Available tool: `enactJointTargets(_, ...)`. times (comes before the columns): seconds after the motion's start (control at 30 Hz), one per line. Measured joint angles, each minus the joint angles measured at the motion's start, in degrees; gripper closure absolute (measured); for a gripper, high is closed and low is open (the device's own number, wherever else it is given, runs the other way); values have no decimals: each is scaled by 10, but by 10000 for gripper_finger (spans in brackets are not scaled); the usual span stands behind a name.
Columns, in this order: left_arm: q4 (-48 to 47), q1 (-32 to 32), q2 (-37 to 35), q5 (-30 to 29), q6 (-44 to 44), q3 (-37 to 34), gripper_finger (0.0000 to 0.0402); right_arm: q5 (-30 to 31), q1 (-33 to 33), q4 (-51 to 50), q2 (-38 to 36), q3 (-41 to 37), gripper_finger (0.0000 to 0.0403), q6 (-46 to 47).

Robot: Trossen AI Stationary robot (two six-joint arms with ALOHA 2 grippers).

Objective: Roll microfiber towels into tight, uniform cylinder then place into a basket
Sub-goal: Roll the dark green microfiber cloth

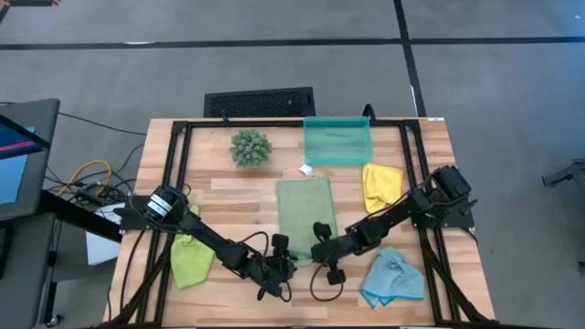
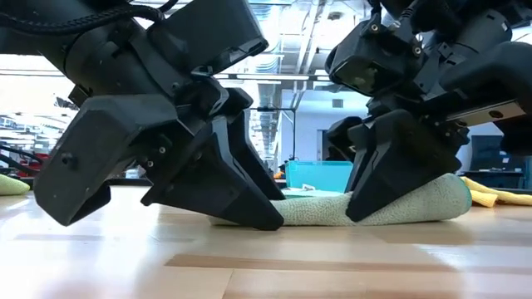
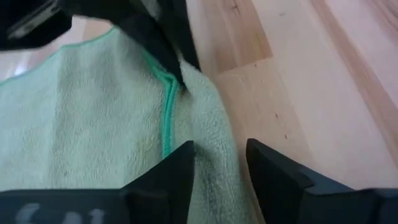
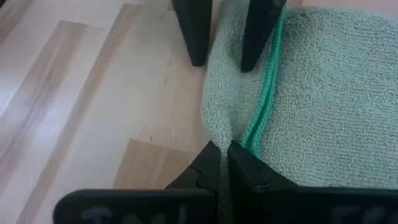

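On table, four towels (image 1: 306, 212), one basket (image 1: 338, 142), two claws

Both arms reach inward and low; left end effector (image 3: 219, 163) parted, right end effector (image 4: 222, 155) pinched closed.

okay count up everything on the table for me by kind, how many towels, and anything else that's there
Towels: 4 (sage green towel, lime green towel, yellow towel, light blue towel)
Basket: 1
Plant ball: 1
Small white scrap: 1
Total: 7
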Motion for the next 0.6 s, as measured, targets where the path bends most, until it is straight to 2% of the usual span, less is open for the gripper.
enactJointTargets(0.23, -42, 2, 1, 33, -22, 25, 330, -10, 6, -9, -9, -2, 376, -3)
enactJointTargets(0.4, -138, 3, 3, 52, -56, 82, 389, -17, 11, -18, -32, -2, 369, -3)
enactJointTargets(0.5, -173, 5, 3, 55, -93, 101, 394, -16, 15, -29, -34, -2, 358, 0)
enactJointTargets(0.6, -178, 9, 3, 83, -123, 102, 391, -17, 17, -35, -33, -2, 343, 2)
